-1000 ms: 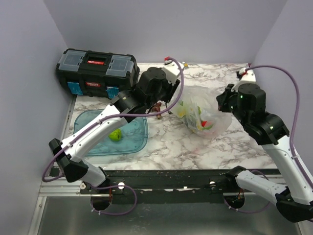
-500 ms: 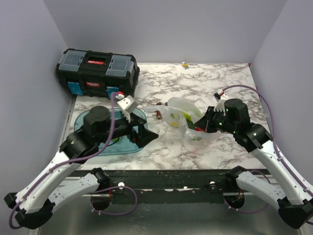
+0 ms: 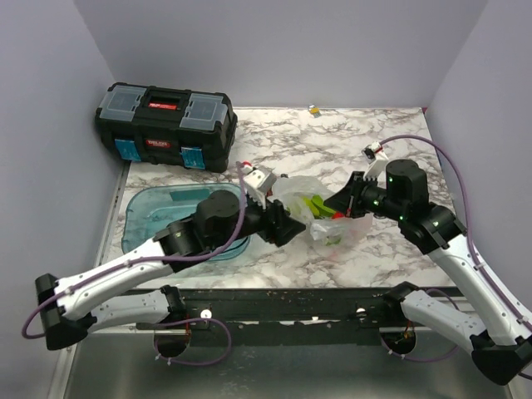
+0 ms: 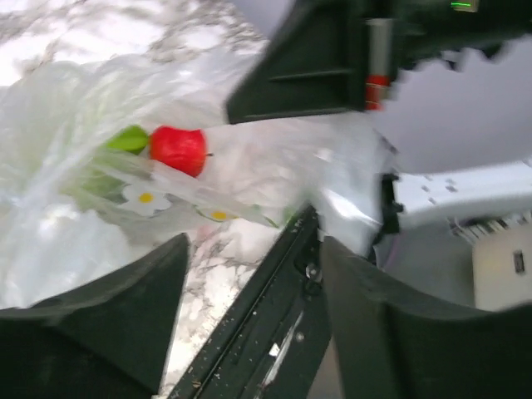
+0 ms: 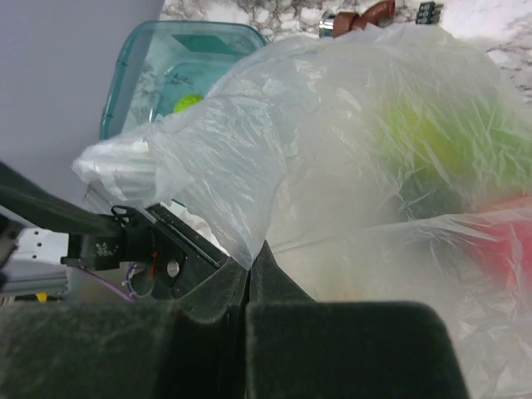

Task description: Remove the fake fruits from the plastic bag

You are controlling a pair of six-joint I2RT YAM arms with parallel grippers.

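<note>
The clear plastic bag [image 3: 326,229] lies at mid-table with fruits inside. A green fruit [image 3: 314,204] and a red one [image 3: 337,215] show through it. My right gripper [image 3: 342,202] is shut on a fold of the bag's film [image 5: 249,241]. The right wrist view shows a yellow-green fruit [image 5: 416,133] and a red blur [image 5: 507,245] through the bag [image 5: 332,141]. My left gripper [image 3: 291,227] is open and empty just left of the bag. In the left wrist view it [image 4: 253,307] hangs over the table's front edge, with the bag [image 4: 75,208] and red fruit [image 4: 177,150] ahead.
A blue translucent tray [image 3: 141,218] lies at the left, partly under my left arm; the right wrist view shows a lime-green ball [image 5: 187,102] in it. A black toolbox [image 3: 162,125] stands at the back left. A small yellow object [image 3: 313,109] sits by the back wall.
My left arm has swung from over the tray to the bag's left side. My right gripper has stayed on the bag and shifted it slightly.
</note>
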